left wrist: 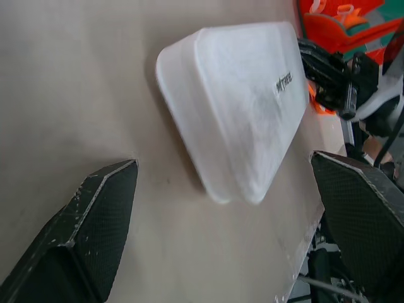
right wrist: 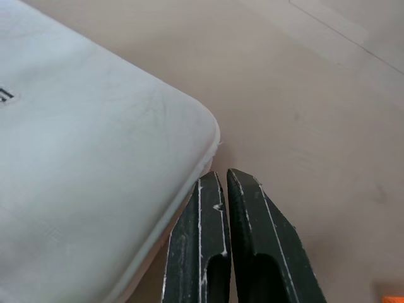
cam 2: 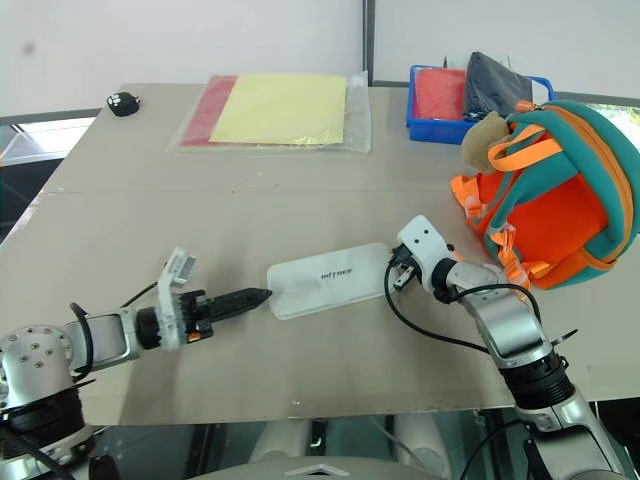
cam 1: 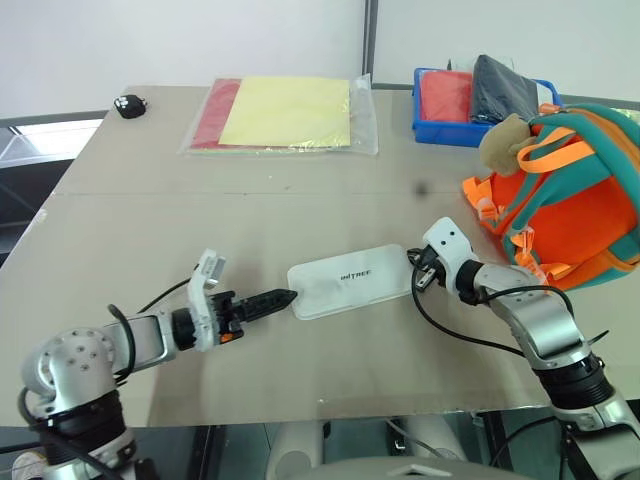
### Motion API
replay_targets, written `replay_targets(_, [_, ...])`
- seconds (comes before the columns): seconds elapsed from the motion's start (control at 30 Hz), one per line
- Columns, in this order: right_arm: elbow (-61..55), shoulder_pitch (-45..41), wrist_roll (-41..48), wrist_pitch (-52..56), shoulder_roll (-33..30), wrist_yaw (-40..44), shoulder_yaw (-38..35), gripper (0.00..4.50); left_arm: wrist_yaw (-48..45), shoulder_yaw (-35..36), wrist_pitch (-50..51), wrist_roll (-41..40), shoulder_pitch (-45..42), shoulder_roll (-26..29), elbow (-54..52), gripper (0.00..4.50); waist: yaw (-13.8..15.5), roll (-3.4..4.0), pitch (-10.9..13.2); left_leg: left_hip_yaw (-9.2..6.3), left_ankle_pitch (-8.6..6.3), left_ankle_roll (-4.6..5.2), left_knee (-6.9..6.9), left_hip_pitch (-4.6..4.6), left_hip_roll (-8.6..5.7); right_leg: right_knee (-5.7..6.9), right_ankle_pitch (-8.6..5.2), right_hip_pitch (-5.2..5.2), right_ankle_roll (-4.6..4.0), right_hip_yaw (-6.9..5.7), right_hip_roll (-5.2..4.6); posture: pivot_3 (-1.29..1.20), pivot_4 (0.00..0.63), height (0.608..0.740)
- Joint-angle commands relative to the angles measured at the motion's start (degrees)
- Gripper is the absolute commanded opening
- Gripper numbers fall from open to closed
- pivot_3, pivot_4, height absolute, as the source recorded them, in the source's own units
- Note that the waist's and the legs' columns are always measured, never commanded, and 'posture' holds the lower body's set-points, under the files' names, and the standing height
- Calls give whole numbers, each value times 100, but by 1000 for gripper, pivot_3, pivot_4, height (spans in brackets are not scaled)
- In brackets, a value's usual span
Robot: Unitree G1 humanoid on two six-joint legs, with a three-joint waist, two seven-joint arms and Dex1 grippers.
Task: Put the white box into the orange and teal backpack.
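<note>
White plastic, smooth and flat: the white box (cam 1: 348, 281) lies on the tabletop (cam 1: 150, 230) between the two arms, its lettered lid up, well short of the orange and teal backpack (cam 1: 575, 205), which rests on its side at the right edge.

Lifting such a low case probably means getting a finger under or across a short end, so the left end effector (left wrist: 224, 233) should be advanced squarely until its fingers straddle that end, then closed across the thickness, not the wide lid. Its fingers stand wide apart in the left wrist view, the box's near corner lying between and ahead of them, not yet gripped. From the head views the left forearm lies low and reaches rightward, tips right at the box's left end.

The right end effector (right wrist: 228, 183) has its fingers pressed together, tips just beside the box's far corner, wrist bent inward toward it. It could serve as a backstop so the box does not slide away during the grasp.
</note>
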Motion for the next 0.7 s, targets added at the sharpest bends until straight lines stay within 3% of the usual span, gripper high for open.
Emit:
replay_targets(0.03, [-148,-46,76,-172,121,303,270,0,553,-333,128,-1,-112,-488,165,4474,15,3,-4,-2,0,0,3,4,-1,0,0,5,0,-1,0,0,150,740])
replay_targets(0.2, [-244,14,216,-175,161,515,205,0,1040,-192,128,-242,-289,-1011,162,4474,64,13,-11,-11,0,1,24,6,-6,-1,-7,21,-12,-6,-3,0,150,740])
replay_targets(0.27, [-273,76,229,-181,144,500,93,0,1158,-101,128,-351,-303,-1078,189,3480,62,12,-11,-10,0,1,32,6,-7,-1,-10,25,-19,-6,-3,0,150,740])
replay_targets(0.3, [-290,111,236,-193,139,483,24,0,1181,-82,128,-412,-298,-1066,189,3327,60,12,-12,-10,0,1,33,6,-7,-1,-10,25,-19,-6,-3,0,150,740])
replay_targets(0.4, [-362,215,343,-167,132,457,-258,0,1282,39,128,-550,-337,-1075,212,2183,64,7,-11,-18,0,1,32,-1,-7,-1,-10,23,-18,-13,-3,0,150,740])
replay_targets(0.43, [-417,240,442,-125,143,473,-381,0,1311,79,117,-618,-354,-1069,231,1579,61,7,-11,-21,0,0,31,-3,-6,-2,-9,22,-16,-16,-3,0,150,740])
replay_targets(0.5, [-509,281,595,-91,156,458,-633,0,1409,137,68,-817,-395,-1075,291,1167,46,7,-11,-20,0,0,29,-1,-6,-2,-9,23,-16,-15,-3,0,150,740])
replay_targets(0.57, [-784,451,732,-77,18,475,-937,0,1443,149,-43,-966,-425,-1028,277,1113,31,7,-11,-22,0,1,29,0,-6,-2,-9,23,-16,-15,-2,0,150,740])
replay_targets(0.7, [-1748,849,1306,385,-135,353,-1774,1507,1610,195,-341,-1504,-483,-975,349,1102,50,6,-10,-27,0,0,30,-4,-7,-4,-9,24,-16,-20,-3,0,150,740])
